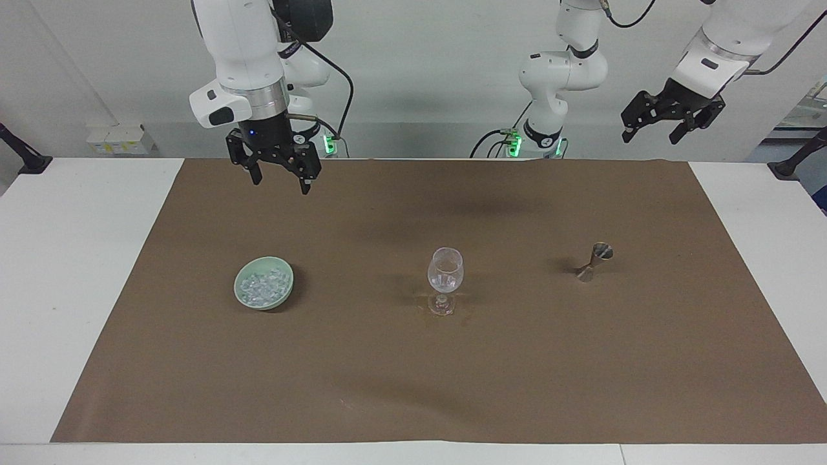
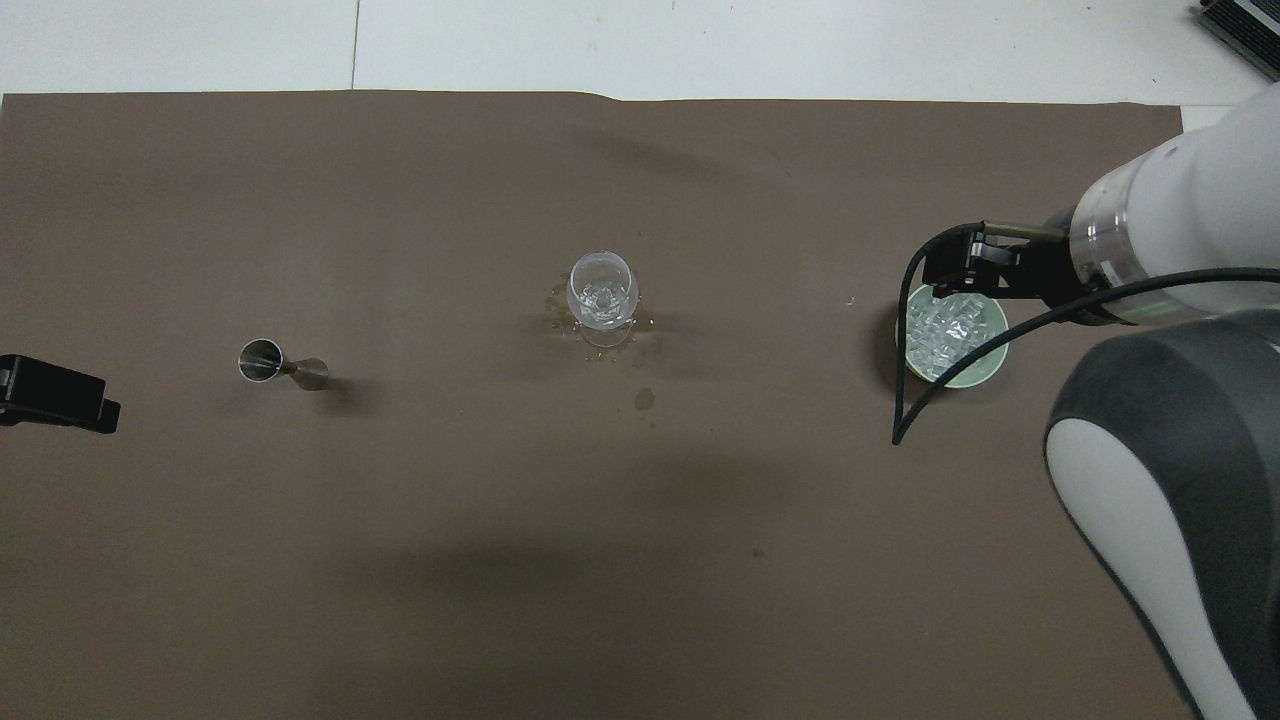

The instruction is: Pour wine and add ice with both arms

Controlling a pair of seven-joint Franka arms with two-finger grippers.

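The ice (image 1: 261, 286) is a heap of small clear chunks in a pale green bowl (image 1: 249, 301) on the brown mat, toward the right arm's end. It also shows in the overhead view (image 2: 943, 330). A clear stemmed glass (image 1: 445, 271) stands mid-mat with a few clear chunks inside. My right gripper (image 1: 281, 185) hangs open and empty, high over the mat, well clear of the bowl. My left gripper (image 1: 649, 139) is open and empty, raised over the mat's edge at the left arm's end.
A small metal jigger (image 1: 594, 261) stands on the mat (image 1: 413, 387) toward the left arm's end. Small wet spots (image 2: 645, 398) lie around the glass's foot. White table (image 1: 77, 271) borders the mat.
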